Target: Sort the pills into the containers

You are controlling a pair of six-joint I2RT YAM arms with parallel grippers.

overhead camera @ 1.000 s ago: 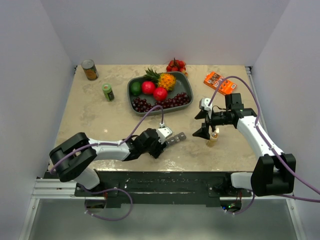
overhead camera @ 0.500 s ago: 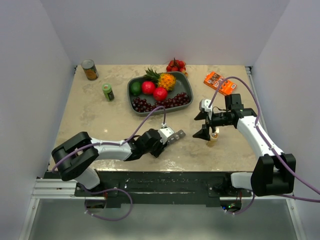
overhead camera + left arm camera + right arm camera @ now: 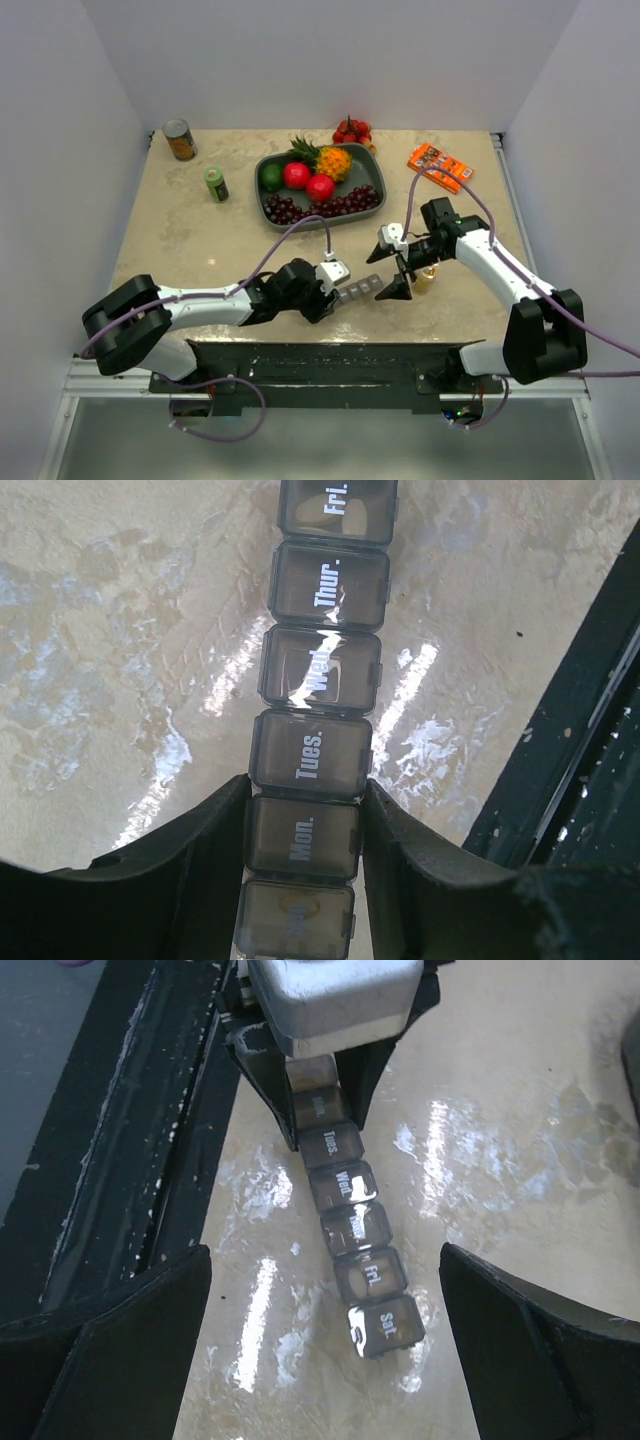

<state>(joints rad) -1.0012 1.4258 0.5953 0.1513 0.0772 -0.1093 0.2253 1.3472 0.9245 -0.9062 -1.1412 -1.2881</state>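
Note:
The containers (image 3: 357, 292) are one dark-grey strip of day-labelled lidded compartments held just off the table near its front edge. My left gripper (image 3: 335, 291) is shut on the strip's near end, with the jaws squeezing the "Mon." compartment (image 3: 305, 838). The strip runs away from it in the left wrist view (image 3: 320, 670). All visible lids are closed, and pale pills show through "Fri." and the end compartment. My right gripper (image 3: 393, 281) is open and hovers over the strip's "Sat" end (image 3: 385, 1328), its fingers (image 3: 120, 1340) wide apart on either side. No loose pills are visible.
A small amber bottle (image 3: 427, 274) stands just right of my right gripper. A grey fruit tray (image 3: 380, 175) sits at the back centre, with a green can (image 3: 216, 184), a tin (image 3: 180, 140) and an orange packet (image 3: 438, 166) around it. The dark front rail (image 3: 570, 730) runs close beside the strip.
My left gripper has lifted the strip and moved it right and nearer the front edge. My right gripper has moved left from the amber bottle to over the strip's far end.

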